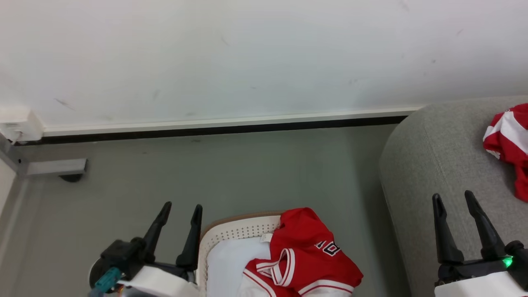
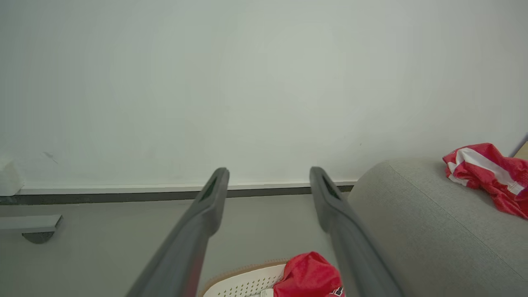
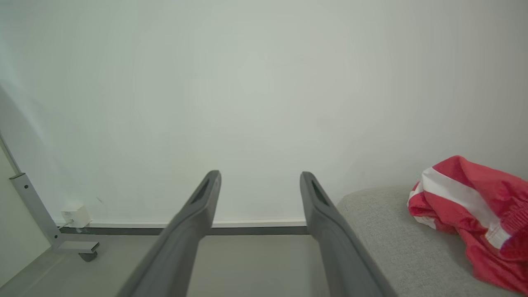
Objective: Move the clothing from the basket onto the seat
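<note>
By my reading the task is partly done. One crumpled red-and-white jersey [image 1: 509, 144] already lies on the large light-grey woven-fabric upholstered seat [image 1: 433, 165], well to the right of the low oval white plastic basket [image 1: 237, 231] with its perforated wall and brown rim band. A second soft red jersey [image 1: 305, 255], with striped trim and dark white-edged lettering, is left in that basket. It is heaped over the basket's right side and spills across the right rim, on top of the flat white sheet [image 1: 231, 260] that lines the bottom. The head view cuts off the near part of the basket, so I cannot tell whether more garments lie there or under this one.

The left gripper [image 1: 182, 205] hovers just beside the basket's left rim, its two long dark fingers apart and holding nothing. The right gripper [image 1: 452, 195] hangs well to the right of the basket, above the near part of the seat, its fingers likewise spread and empty. Neither touches any cloth.

As far as I can judge, at least this one jersey has yet to be lifted out of the basket and carried rightward onto the seat, and no grasp on it has begun
</note>
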Tool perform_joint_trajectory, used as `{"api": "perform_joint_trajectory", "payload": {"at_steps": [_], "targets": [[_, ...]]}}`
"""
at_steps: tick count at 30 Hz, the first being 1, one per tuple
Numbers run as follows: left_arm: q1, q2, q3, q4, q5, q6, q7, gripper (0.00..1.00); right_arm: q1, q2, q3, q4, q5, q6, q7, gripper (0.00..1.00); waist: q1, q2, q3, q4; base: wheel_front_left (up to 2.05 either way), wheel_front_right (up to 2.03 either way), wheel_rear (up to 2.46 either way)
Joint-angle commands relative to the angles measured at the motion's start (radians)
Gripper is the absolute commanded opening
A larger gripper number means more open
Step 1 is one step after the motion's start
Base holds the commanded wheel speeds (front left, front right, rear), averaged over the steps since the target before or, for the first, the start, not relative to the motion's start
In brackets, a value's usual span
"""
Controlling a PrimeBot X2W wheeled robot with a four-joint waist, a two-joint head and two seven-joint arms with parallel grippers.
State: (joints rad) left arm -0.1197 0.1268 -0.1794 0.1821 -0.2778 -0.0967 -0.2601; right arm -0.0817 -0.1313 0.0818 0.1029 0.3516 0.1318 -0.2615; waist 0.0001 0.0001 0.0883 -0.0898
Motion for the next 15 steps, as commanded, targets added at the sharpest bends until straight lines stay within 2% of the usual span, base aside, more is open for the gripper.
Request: {"api": "perform_joint_trajectory", "payload": {"at_steps": [1, 8, 15], "targets": [[-0.028, 0.0, -0.008, 0.011, 0.002, -0.004, 0.005, 1.0, -0.013, -0.01, -0.013, -0.003, -0.009, -0.002, -0.003, 1.0, -0.0001, -0.0001, 0.032, -0.028, 0.0, 0.0, 0.0], [-0.14, 0.009, -0.071, 0.093, 0.009, -0.018, 0.057, 1.0, -0.047, -0.006, -0.043, -0.038, -0.034, -0.002, -0.003, 1.0, -0.0001, -0.0001, 0.129, -0.097, 0.0, 0.0, 0.0], [-0.254, 0.055, -0.136, 0.205, 0.014, -0.031, 0.115, 1.0, -0.089, 0.047, -0.101, -0.106, -0.051, -0.002, -0.003, 1.0, -0.0001, -0.0001, 0.247, -0.159, 0.0, 0.0, 0.0]]}}
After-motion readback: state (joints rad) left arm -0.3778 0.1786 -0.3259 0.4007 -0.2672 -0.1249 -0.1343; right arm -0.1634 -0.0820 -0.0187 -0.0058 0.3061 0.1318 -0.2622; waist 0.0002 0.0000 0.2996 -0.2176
